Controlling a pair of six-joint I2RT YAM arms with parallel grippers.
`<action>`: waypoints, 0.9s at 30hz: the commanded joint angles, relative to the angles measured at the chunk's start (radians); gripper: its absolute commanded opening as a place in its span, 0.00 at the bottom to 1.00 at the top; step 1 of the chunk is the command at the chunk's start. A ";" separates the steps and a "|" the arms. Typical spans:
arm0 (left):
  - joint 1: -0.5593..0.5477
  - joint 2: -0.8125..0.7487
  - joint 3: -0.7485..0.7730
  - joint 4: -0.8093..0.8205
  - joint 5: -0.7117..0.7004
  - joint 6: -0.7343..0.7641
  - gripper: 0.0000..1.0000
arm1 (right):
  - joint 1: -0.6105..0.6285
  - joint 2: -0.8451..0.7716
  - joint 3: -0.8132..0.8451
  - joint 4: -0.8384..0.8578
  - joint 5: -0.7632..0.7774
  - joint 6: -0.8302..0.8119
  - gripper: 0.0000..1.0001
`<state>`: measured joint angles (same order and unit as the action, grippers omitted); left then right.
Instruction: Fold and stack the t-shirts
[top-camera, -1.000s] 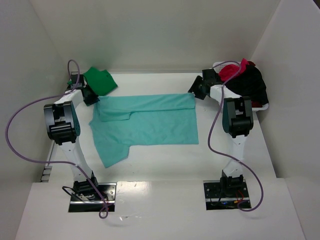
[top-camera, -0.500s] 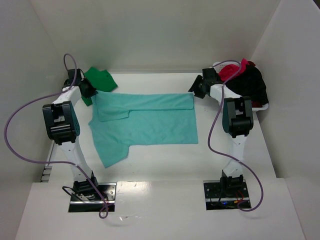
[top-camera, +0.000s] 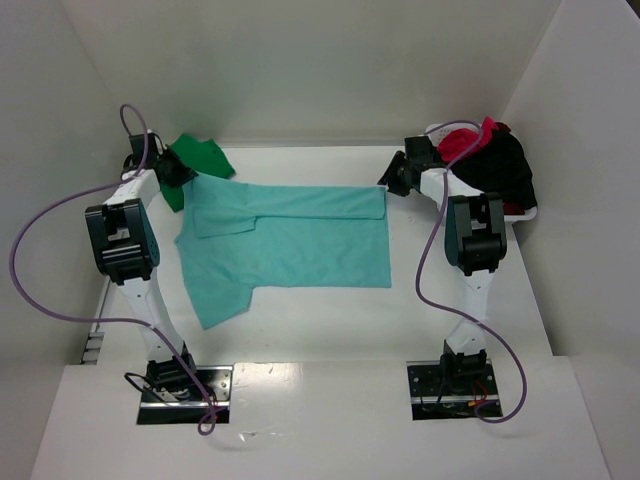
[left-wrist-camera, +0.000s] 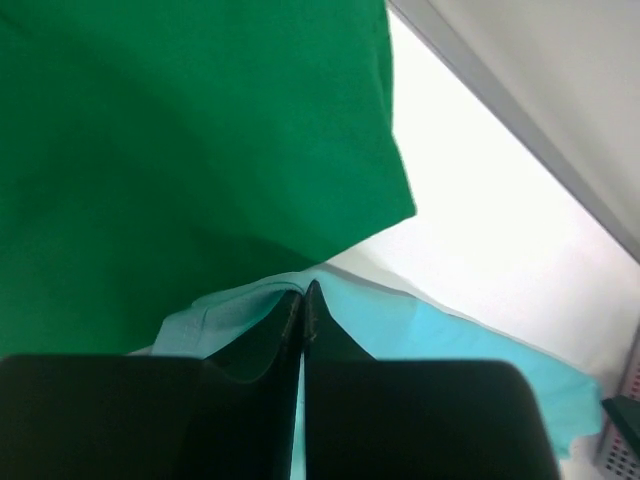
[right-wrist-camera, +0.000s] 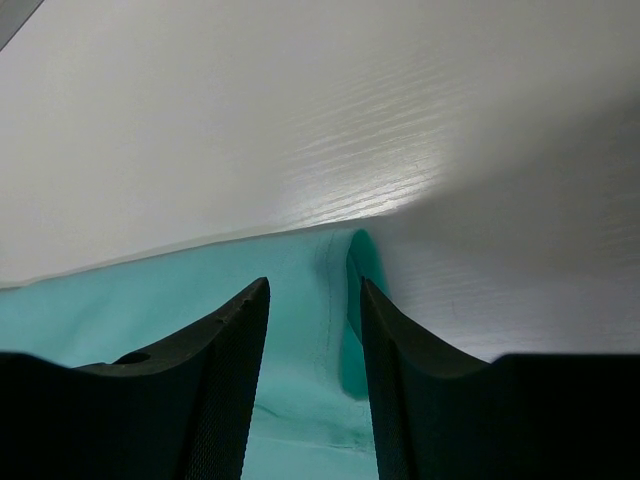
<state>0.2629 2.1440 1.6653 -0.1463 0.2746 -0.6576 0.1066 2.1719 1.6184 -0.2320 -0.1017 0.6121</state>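
Note:
A light teal t-shirt lies spread on the white table, its top edge folded over. My left gripper is at the shirt's back-left corner, shut on the teal cloth; the closed fingertips pinch a fold of it. A dark green t-shirt lies crumpled just behind, filling the left wrist view. My right gripper is at the shirt's back-right corner, closing, with its fingers on either side of the teal hem lying on the table.
A white basket at the back right holds a red shirt and a black shirt, close behind the right arm. White walls enclose the table at the back and both sides.
My left gripper has moved back and up toward the dark green shirt, drawing the teal shirt's back-left corner with it. The right gripper has stayed in place.

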 joint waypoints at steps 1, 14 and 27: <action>0.025 0.030 0.076 0.047 0.108 -0.065 0.10 | -0.007 0.017 0.044 0.008 0.008 -0.005 0.47; 0.044 0.031 0.024 0.034 0.140 -0.033 0.46 | -0.007 -0.010 -0.020 0.017 -0.013 -0.005 0.46; 0.044 0.028 -0.032 0.004 0.121 0.051 0.45 | -0.007 -0.044 -0.063 0.026 -0.011 0.005 0.46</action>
<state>0.3000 2.1742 1.6452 -0.1507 0.3916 -0.6549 0.1066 2.1719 1.5782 -0.2265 -0.1138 0.6125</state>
